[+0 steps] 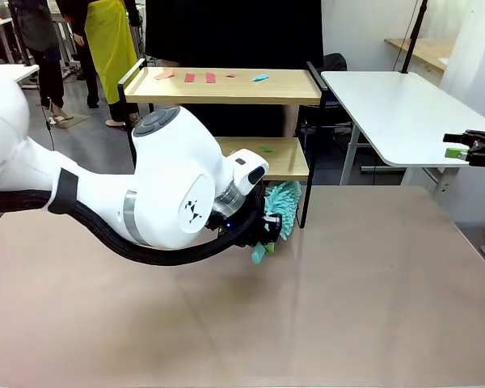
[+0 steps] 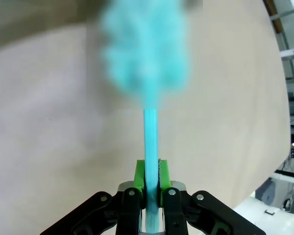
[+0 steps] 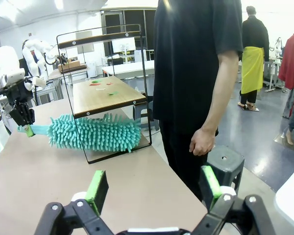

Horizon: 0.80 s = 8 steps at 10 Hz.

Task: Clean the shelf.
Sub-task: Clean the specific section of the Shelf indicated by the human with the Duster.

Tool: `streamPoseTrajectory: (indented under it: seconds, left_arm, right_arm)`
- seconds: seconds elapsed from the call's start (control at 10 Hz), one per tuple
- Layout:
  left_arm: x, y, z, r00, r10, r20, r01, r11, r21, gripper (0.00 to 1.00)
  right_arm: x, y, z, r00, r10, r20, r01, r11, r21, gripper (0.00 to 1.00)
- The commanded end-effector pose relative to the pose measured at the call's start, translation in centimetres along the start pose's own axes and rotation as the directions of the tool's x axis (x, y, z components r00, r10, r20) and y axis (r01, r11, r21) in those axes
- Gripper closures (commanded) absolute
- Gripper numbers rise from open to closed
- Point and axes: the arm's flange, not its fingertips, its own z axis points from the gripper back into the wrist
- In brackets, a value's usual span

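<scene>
— Where is the shelf (image 1: 226, 86)?
— At the table's (image 1: 347, 283) far side, just beyond the left gripper (image 2: 152, 169), whose fingers pinch a teal duster (image 3: 95, 132) by its handle.
— And the duster's head?
— The right wrist view shows it under the lower board. The left wrist view blurs it. Coloured scraps (image 1: 199, 78) lie on both boards.
— Right gripper (image 3: 154, 176)?
— Fingers spread wide, holding nothing, well apart from the shelf.

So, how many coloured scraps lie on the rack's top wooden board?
5, in a row along the top light wooden board: pink scrap leftmost, two red scraps, tiny pink scrap, cyan scrap rightmost.
</scene>
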Motion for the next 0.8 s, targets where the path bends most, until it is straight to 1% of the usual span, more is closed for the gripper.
streamPoseTrajectory:
  seconds: [0.0, 0.1, 0.2, 0.3, 0.5, 0.7]
  left_arm:
    - [-0.6, 0.0, 1.4, 1.0, -0.027, -0.014, 0.026, 1.0, -0.003, 0.87]
    - [0.0, 0.0, 0.0, 1.0, 0.0, 0.0, 0.0, 1.0, 0.0, 0.87]
    - [-0.8, -1.0, 0.3, 0.99, 0.067, 0.127, -0.072, 0.997, 0.036, 0.87]
    - [-0.9, -1.8, -0.3, 0.98, 0.087, 0.177, -0.096, 0.994, 0.044, 0.87]
    - [-0.2, -2.8, -2.2, 0.98, 0.116, 0.163, -0.126, 0.991, 0.048, 0.87]
    - [0.7, -3.0, -3.7, 0.975, 0.133, 0.177, -0.148, 0.986, 0.075, 0.87]
  right_arm:
    - [0.3, 0.0, -0.2, 1.0, 0.006, 0.001, -0.006, 1.0, 0.001, 0.0]
    - [0.3, 0.0, -0.2, 1.0, 0.006, 0.001, -0.006, 1.0, 0.001, 0.0]
    - [0.3, 0.0, -0.2, 1.0, 0.006, 0.001, -0.006, 1.0, 0.001, 0.0]
    - [0.3, 0.0, -0.2, 1.0, 0.006, 0.001, -0.006, 1.0, 0.001, 0.0]
    - [0.3, 0.0, -0.2, 1.0, 0.006, 0.001, -0.006, 1.0, 0.001, 0.0]
    - [0.3, 0.0, -0.2, 1.0, 0.006, 0.001, -0.006, 1.0, 0.001, 0.0]
